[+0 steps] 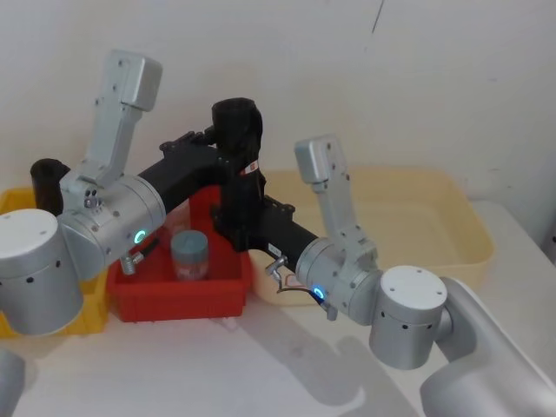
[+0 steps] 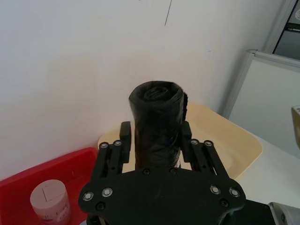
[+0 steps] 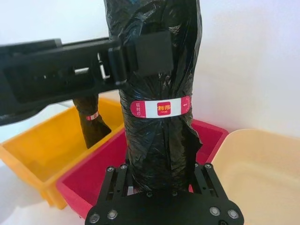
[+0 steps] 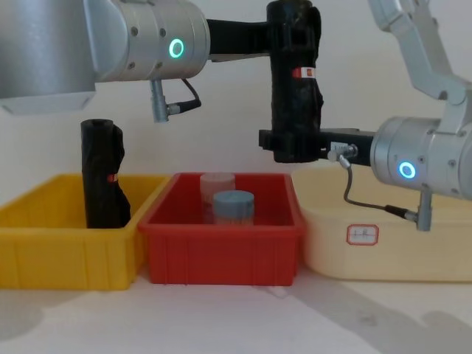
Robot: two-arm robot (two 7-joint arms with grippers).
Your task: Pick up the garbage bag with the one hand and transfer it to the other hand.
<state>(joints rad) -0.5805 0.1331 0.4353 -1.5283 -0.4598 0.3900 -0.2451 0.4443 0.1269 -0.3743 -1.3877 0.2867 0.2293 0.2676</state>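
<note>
The garbage bag (image 4: pixel 293 88) stands upright in mid-air at upper centre of the chest view, over the red bin's (image 4: pixel 221 251) right edge. The left gripper (image 4: pixel 293 33) is clamped around its top end. The right gripper (image 4: pixel 291 147) is closed against its lower end, below the red-and-white label (image 3: pixel 161 108).

Garbage bag (image 4: pixel 295 96) upright at upper centre, left gripper (image 4: pixel 290 33) clasping its top from the upper left, right gripper (image 4: pixel 291 145) clasping its foot from the right; below, yellow bin (image 4: pixel 59 254) holding a second black roll (image 4: pixel 102 177), red bin (image 4: pixel 221 254) with two jars (image 4: pixel 233 206), cream tub (image 4: pixel 383 254)
</note>
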